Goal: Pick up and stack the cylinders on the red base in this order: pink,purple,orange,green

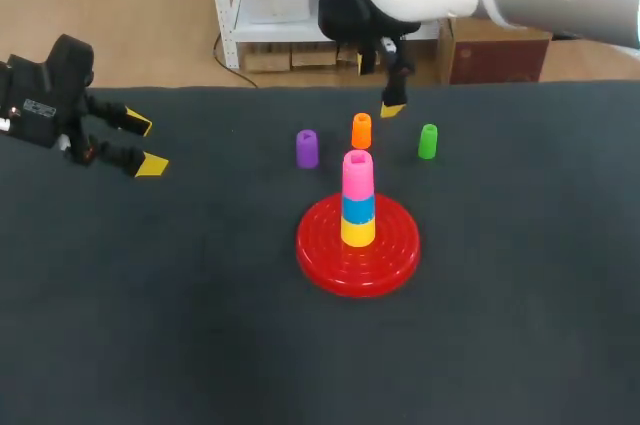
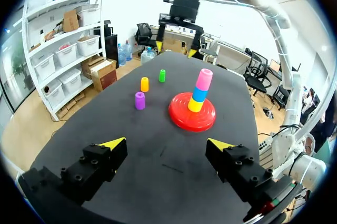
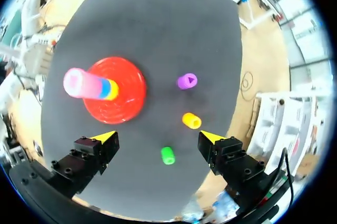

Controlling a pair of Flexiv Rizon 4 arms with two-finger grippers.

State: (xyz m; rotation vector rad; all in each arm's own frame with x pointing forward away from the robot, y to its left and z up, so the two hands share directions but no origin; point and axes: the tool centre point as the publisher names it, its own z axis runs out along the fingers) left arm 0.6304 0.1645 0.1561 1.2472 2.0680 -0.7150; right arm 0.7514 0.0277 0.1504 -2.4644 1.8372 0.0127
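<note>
Head view: pink cylinder (image 1: 357,173) is sitting on top of a blue piece (image 1: 358,208) and a yellow piece (image 1: 358,232), all stacked on the red base (image 1: 320,255) near the middle of the table (image 1: 150,295).
purple cylinder (image 1: 307,148): standing upright on the table, behind the base and to its left, apart from it.
orange cylinder (image 1: 361,130): standing upright just behind the stack, between purple and green.
green cylinder (image 1: 427,141): standing upright right of orange, apart from the base.
left hand (image 2: 166,144): hovering at the table's left side, fingers spread wide, gripping nothing, well apart from the cylinders.
right hand (image 3: 157,137): hanging above the far side of the table over orange and green, fingers spread, gripping nothing.
</note>
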